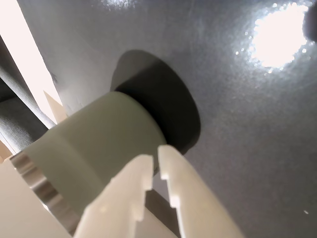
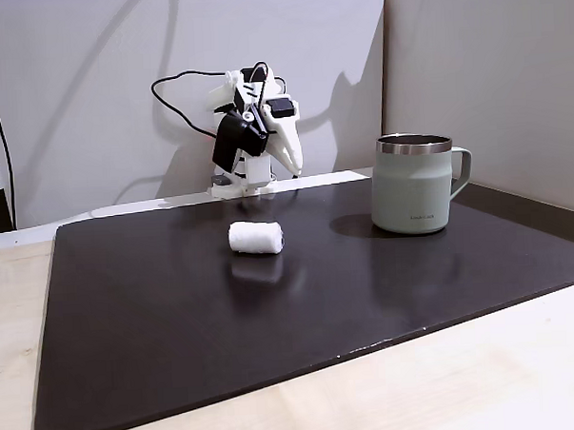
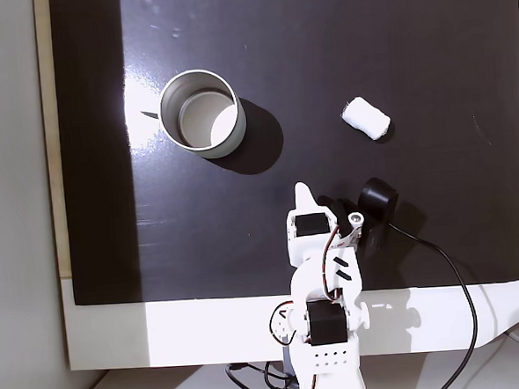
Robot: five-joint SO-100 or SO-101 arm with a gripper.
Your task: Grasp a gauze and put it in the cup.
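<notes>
Black mat under everything: one gauze, one cup, one arm. Gauze lying on its side near the mat's middle, well apart from the cup and from the gripper. Cup upright, steel rim up, handle turned away from the gauze in a fixed view. Gripper folded back near the arm's base, fingers fully together, nothing between them.

I see a soft cloth gauze, a matt cup with shiny steel rim, on my glossy black mat.
</notes>
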